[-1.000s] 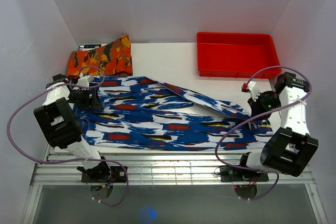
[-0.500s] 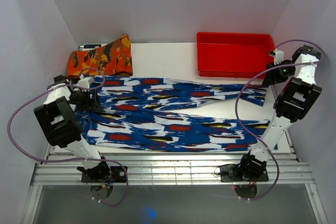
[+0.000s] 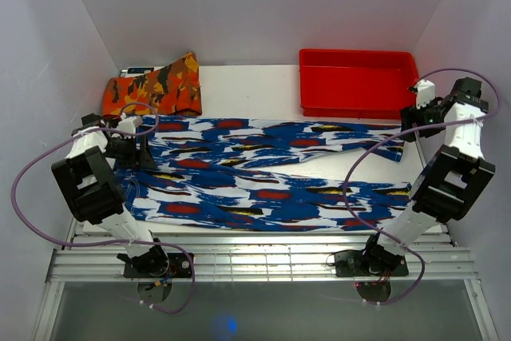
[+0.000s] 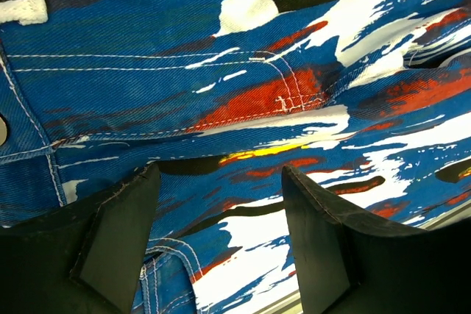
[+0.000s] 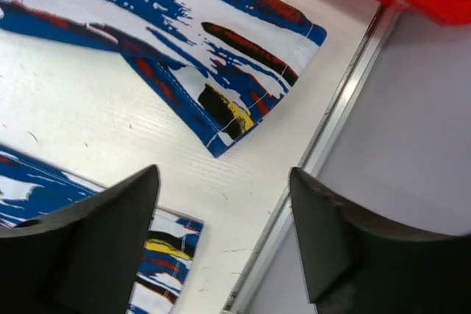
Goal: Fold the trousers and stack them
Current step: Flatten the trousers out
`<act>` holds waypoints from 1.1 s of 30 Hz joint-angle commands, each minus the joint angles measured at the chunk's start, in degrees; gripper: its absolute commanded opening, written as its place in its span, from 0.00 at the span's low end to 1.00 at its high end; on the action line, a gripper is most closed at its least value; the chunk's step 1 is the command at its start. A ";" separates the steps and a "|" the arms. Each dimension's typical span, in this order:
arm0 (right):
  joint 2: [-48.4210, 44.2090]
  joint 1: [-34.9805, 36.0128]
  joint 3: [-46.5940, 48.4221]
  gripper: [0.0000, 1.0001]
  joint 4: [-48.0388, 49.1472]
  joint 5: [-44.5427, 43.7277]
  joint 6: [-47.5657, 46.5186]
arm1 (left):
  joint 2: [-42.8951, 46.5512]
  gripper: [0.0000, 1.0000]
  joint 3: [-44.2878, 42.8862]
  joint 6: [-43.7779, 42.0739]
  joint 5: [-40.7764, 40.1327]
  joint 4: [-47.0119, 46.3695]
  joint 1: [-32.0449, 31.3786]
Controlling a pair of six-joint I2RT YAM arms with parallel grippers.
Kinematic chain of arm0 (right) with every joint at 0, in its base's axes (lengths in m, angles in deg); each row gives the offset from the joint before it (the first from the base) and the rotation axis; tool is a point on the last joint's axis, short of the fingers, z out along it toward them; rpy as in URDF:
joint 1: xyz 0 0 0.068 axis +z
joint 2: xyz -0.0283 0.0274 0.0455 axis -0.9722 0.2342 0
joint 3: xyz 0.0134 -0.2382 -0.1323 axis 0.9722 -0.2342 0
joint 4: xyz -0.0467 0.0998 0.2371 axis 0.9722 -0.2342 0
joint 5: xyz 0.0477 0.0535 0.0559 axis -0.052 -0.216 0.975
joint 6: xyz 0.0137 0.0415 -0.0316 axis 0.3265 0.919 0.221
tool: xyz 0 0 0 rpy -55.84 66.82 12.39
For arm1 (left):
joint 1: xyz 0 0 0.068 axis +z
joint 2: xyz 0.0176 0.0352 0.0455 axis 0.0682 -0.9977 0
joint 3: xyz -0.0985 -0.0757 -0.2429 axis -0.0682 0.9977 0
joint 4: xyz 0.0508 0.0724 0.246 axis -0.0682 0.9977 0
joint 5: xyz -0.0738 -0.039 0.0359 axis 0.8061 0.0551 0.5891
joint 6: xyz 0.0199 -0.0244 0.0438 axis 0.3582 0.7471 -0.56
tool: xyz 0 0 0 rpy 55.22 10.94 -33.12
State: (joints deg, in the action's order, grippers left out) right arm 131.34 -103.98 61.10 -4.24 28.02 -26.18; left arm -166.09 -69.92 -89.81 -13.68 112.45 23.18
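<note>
The trousers [image 3: 255, 177] lie spread flat on the white table [image 3: 247, 85]. They are in front of the red tray [image 3: 359, 109], with the waist far out to its left and both legs running rightward. The far leg ends in a cuff [image 5: 243, 101] just in front of the tray's near right corner. The near leg ends further from the tray, toward the arms, and bare table shows between the two legs.

The left gripper [image 4: 221, 174] is down at the waist end, well left of the tray. Its black fingers [image 4: 118, 233] are spread apart over the print. Under them white topstitching, a pocket seam and a bit of metal stud at the frame's left edge can be seen. Nothing is pinched between the jaws.

The right gripper [image 5: 224, 174] hangs above the table's right edge, just beside the tray's near right corner and close to the far cuff. Its jaws are wide apart and empty.

A folded orange camouflage-print garment [image 3: 156, 89] sits at the back of the table, well left of the tray.
</note>
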 commanded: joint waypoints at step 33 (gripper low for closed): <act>4.54 10.83 -20.78 0.33 21.14 -13.01 -9.57 | -3.06 0.78 -4.71 0.66 2.28 -2.64 -0.11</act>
State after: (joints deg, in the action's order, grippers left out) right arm 133.44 -93.23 38.37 17.72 16.17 -34.79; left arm -169.28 -72.33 -89.14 -13.18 111.18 23.18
